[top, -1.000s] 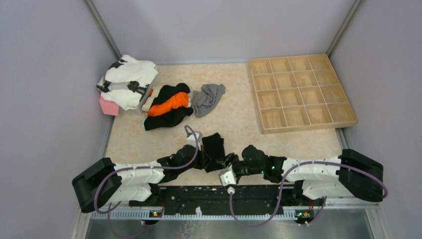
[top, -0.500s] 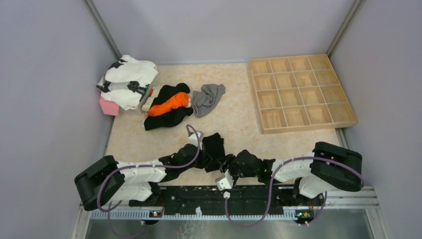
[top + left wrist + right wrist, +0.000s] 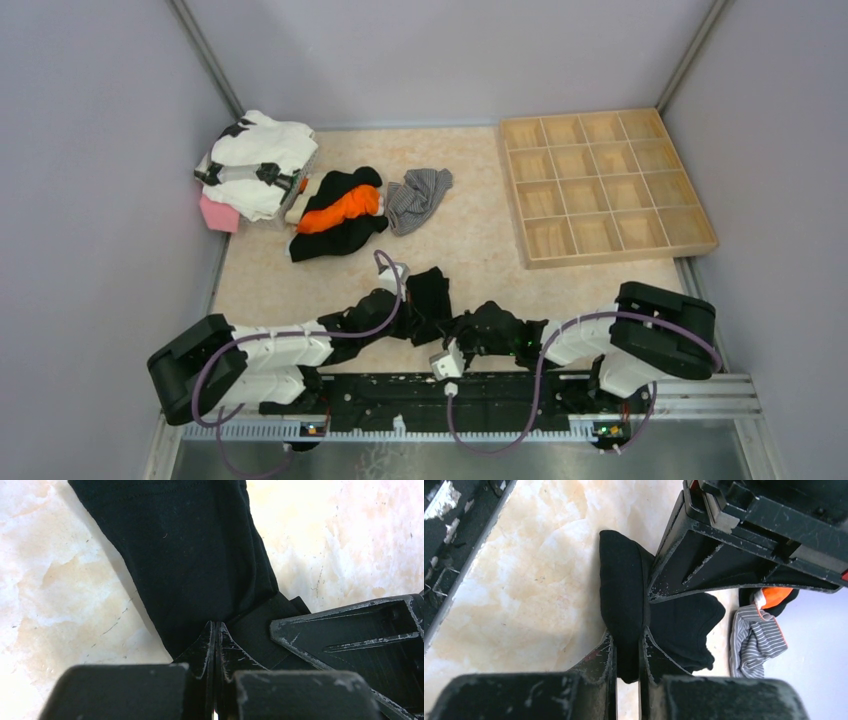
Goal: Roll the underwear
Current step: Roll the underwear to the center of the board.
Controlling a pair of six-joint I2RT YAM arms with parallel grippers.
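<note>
**Now both grippers are holding the black underwear**

Firstly, the left gripper [image 3: 215, 628] is lying low over the table [image 3: 490, 250]. Its two fingers are pressing together on the near edge of the black underwear [image 3: 190, 555]. The cloth is stretching away ahead of these fingertips, flat on the table.

Just to the right of the left gripper, the right gripper [image 3: 626, 636] is pointing in from the other side. Its fingers are clamping a thick fold of the same black cloth, and this fold is standing up between them. The two grippers are lying very close to each other, with the garment between and ahead of them.

Far ahead of the left gripper, a heap of white clothes [image 3: 258, 160] is lying in the corner, with a black and orange bundle [image 3: 340, 212] beside it. The grey striped underwear [image 3: 418, 197] is resting just right of that bundle, well apart from both grippers. Ahead of the right gripper and to its right, a wooden tray [image 3: 620, 252] with many compartments is sitting on the table.
</note>
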